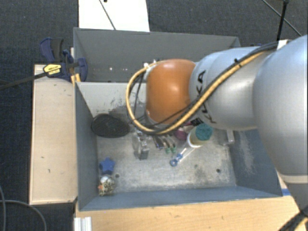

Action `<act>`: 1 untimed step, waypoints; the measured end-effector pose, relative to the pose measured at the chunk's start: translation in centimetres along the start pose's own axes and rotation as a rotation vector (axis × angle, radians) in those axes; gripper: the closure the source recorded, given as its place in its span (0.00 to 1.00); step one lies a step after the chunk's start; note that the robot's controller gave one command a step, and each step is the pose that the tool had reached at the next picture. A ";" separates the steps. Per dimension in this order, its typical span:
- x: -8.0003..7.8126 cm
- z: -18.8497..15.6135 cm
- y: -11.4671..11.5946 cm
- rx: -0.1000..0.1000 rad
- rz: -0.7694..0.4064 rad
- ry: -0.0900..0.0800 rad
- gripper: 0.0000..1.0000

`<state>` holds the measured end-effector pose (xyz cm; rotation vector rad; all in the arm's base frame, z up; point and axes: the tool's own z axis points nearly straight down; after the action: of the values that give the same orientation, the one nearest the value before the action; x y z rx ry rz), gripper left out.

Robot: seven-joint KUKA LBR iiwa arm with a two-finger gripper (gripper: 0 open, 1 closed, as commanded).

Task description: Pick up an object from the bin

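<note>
Arm [240, 90] near stick [180, 156] pointing lower-left.

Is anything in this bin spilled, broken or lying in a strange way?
Nothing stands out. The black disc, the blue piece and the speckled ball lie apart on the floor of the bin, and nothing looks spilled or broken.

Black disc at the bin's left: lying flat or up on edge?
Flat: the black disc shows its broad round face upward on the bin floor, left of the gripper.
</note>
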<state>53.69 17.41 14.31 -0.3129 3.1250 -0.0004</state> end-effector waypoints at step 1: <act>0.0 0.0 0.1 -0.001 0.001 0.000 0.00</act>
<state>53.69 17.51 14.27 -0.3115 3.1252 0.0013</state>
